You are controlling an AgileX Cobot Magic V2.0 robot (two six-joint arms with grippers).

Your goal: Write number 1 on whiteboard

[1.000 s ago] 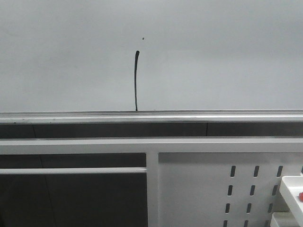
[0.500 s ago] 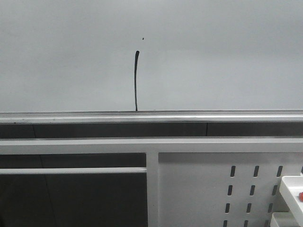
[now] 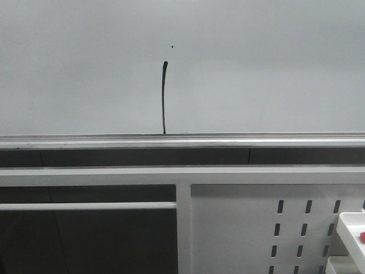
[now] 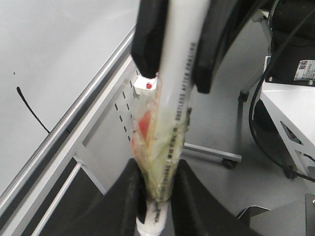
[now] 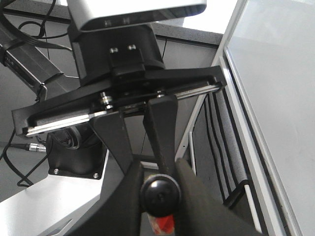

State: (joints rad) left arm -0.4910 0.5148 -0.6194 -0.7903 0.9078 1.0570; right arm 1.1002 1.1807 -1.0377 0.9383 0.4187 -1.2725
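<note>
Left end effector (image 4: 157,189) grasping white marker (image 4: 174,98), number 1 (image 3: 164,97) on whiteboard (image 3: 274,68), grey floor (image 4: 221,118).

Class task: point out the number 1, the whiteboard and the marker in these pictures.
number 1 (image 3: 163,100): front view, middle of the stroke.
whiteboard (image 3: 274,74): front view, bare surface right of the stroke.
marker (image 4: 174,98): left wrist view, white barrel.

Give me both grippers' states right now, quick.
Left gripper: shut on the white marker, away from the whiteboard.
Right gripper: shut on a black round-ended object; what it is cannot be told.
</note>
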